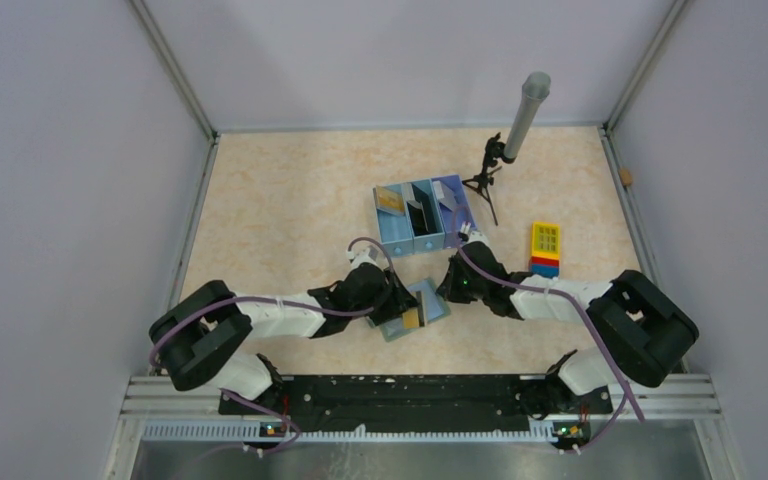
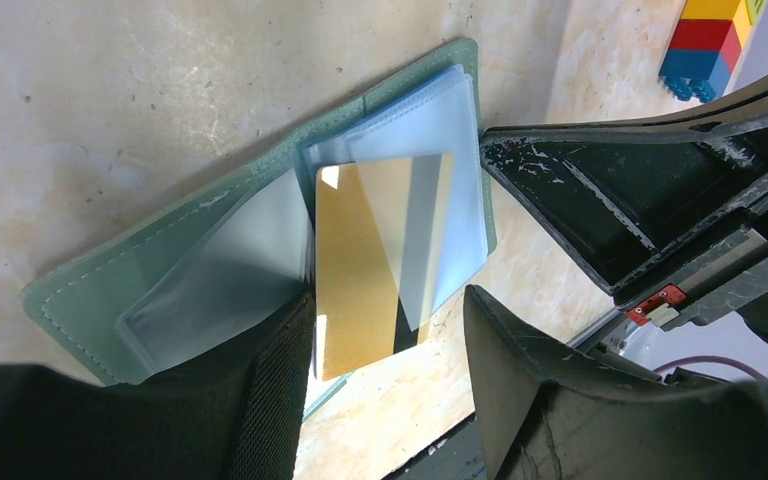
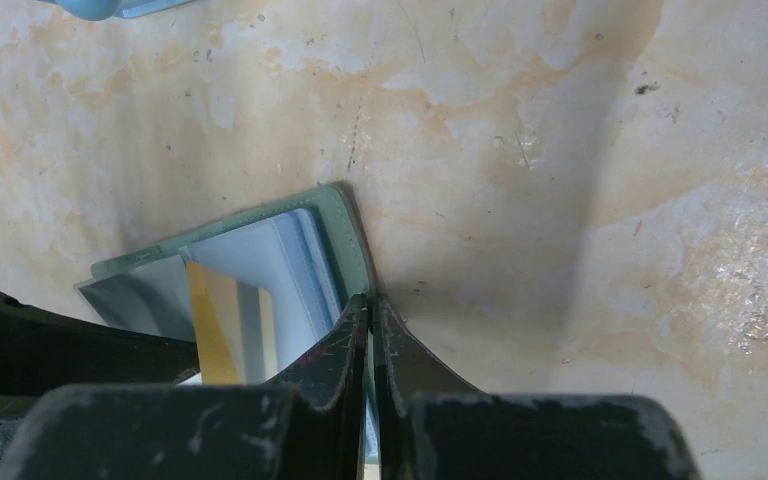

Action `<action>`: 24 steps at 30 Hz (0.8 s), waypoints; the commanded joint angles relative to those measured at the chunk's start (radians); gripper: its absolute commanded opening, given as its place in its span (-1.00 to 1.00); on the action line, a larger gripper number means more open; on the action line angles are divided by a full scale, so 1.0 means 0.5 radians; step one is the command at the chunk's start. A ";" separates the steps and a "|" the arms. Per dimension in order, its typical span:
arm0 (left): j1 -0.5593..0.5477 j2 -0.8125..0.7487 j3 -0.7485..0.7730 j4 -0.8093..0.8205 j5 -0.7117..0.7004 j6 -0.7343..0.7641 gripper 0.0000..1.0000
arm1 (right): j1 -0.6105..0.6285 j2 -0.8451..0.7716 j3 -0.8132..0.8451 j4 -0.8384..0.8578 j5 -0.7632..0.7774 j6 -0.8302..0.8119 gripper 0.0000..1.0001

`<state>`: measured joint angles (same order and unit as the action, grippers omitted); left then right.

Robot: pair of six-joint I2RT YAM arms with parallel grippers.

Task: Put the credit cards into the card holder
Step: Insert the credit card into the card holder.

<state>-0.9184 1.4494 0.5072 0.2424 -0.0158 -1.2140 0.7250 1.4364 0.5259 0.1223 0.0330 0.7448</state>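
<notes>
Left hand (image 2: 390,340) open astride gold card (image 2: 360,270), half into card holder (image 2: 110,290). Right hand (image 3: 368,305) shut, pinning holder; cards (image 1: 390,199) in tray (image 1: 400,243) pending.

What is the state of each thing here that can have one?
Holder, open, lying flat.
Gold card, partly slid into the holder, near end sticking out.
Left gripper, open, one finger on each side of the card.
Right gripper, shut, tips at the holder's edge.
Tray, upright, cards in it.
</notes>
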 commanded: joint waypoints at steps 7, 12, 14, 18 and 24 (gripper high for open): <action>-0.052 -0.061 0.091 -0.397 -0.152 0.196 0.20 | 0.047 0.066 -0.002 -0.105 0.008 0.002 -1.00; -0.133 -0.171 0.198 -0.606 -0.334 0.643 0.36 | 0.047 0.043 -0.004 -0.109 0.018 -0.013 -1.00; -0.185 -0.190 0.220 -0.609 -0.401 0.871 0.39 | 0.047 0.032 -0.006 -0.112 0.023 -0.016 -1.00; -0.304 -0.193 0.228 -0.540 -0.516 1.264 0.50 | 0.047 0.029 -0.010 -0.107 0.026 -0.014 -1.00; -0.430 -0.122 0.204 -0.338 -0.654 1.500 0.67 | 0.047 0.025 -0.014 -0.100 0.020 -0.012 -1.00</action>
<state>-1.1069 1.3773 0.5919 -0.0002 -0.2646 -0.6075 0.7326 1.4410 0.5259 0.1322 0.0322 0.7448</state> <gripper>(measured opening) 0.823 0.005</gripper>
